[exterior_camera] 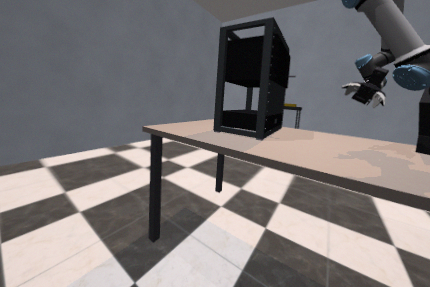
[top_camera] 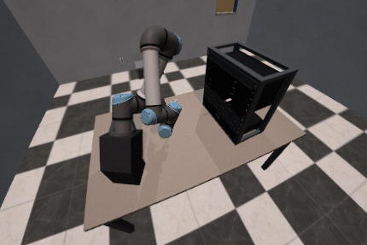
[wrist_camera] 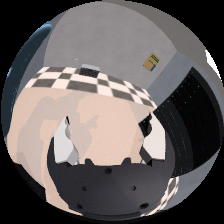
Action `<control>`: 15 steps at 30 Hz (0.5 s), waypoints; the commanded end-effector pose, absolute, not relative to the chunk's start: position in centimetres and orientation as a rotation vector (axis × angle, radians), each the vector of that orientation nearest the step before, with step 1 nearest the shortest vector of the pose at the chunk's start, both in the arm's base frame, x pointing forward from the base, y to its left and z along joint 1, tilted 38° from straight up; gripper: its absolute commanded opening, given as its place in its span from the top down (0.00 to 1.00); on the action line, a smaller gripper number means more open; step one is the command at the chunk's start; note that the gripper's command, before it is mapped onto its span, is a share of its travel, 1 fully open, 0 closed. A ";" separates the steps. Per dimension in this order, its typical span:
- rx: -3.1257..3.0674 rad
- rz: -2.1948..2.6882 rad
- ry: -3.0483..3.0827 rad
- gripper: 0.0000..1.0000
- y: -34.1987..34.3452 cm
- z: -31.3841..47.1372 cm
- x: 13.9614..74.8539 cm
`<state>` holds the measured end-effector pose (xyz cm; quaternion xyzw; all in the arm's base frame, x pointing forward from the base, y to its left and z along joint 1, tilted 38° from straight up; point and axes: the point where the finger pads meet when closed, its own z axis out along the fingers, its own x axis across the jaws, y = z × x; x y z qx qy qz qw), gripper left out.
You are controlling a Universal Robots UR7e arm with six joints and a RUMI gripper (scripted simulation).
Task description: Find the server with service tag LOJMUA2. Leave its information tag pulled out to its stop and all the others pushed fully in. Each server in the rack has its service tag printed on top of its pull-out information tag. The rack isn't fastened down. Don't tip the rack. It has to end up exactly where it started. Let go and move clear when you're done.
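Over the desk [top_camera: 179, 173], well short of the rack [top_camera: 279, 79] off at its two o'clock, the pincer [exterior_camera: 364, 93] hangs spread wide, holding nothing. Best approach: close in slow and read the tags first; a hard nudge could shift that loose rack. One pale tag [top_camera: 229, 100] juts out mid-front; print unreadable from here.
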<state>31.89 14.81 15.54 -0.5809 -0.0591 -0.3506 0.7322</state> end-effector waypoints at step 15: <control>-1.354 -0.832 -0.260 0.00 15.2 13.2 31.4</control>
